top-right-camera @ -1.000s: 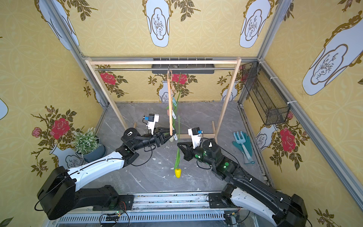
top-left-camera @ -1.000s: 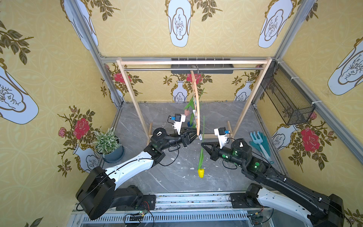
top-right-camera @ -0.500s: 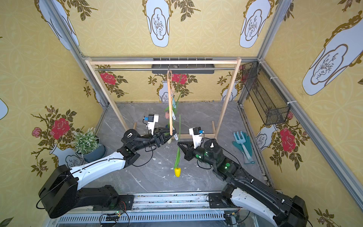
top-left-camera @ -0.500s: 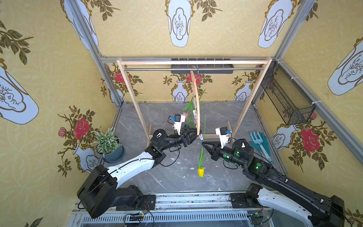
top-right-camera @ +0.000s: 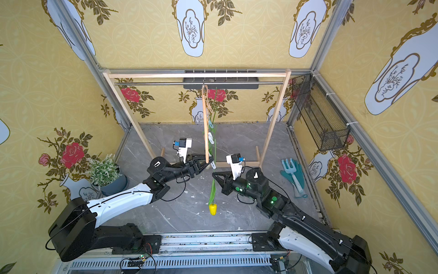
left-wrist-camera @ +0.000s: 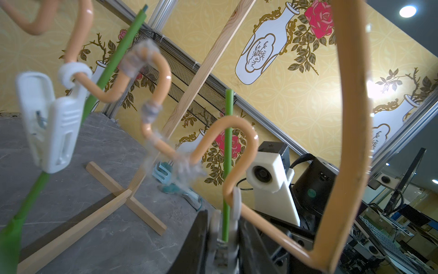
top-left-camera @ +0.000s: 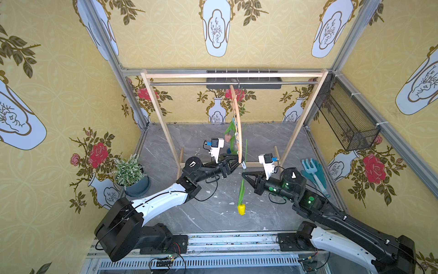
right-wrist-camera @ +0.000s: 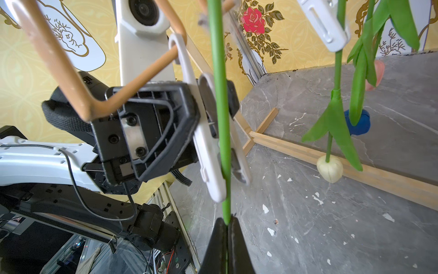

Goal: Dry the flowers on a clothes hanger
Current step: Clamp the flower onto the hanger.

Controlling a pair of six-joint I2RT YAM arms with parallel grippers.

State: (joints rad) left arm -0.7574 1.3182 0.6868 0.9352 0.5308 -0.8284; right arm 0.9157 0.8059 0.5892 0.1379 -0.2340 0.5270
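The clothes hanger (top-left-camera: pixel 238 118) is seen edge-on in both top views. It is hung by its hook from the metal rail (top-left-camera: pixel 189 83) of the wooden rack (top-left-camera: pixel 158 113), which is set toward the far edge of the counter (top-left-camera: pixel 208 218). The white peg (right-wrist-camera: pixel 208 151) at the hanger's near end is pinched by the left gripper (top-left-camera: pixel 239 162), whose jaws are narrowed onto the peg's handles. The green stem of the yellow tulip (top-left-camera: pixel 241 209) is passed between the peg's two halves.

Lower down, that stem is clamped by the right gripper (right-wrist-camera: pixel 226 225), whose fingertips are pressed fully together on it. The yellow head is hung downward, over the middle of the counter toward its near edge.

Three more flowers are hung head-down farther along the hanger:
- the cream tulip (right-wrist-camera: pixel 330 168), whose stem is gripped by a second peg (right-wrist-camera: pixel 324 23)
- the blue tulip (right-wrist-camera: pixel 358 122)
- the pink tulip (right-wrist-camera: pixel 376 73)

Which pegs hold the blue and pink ones cannot be told.

A potted plant (top-left-camera: pixel 129 169) is placed by the counter's left edge. A pale blue hand fork (top-left-camera: pixel 312 170) is laid by the right edge.
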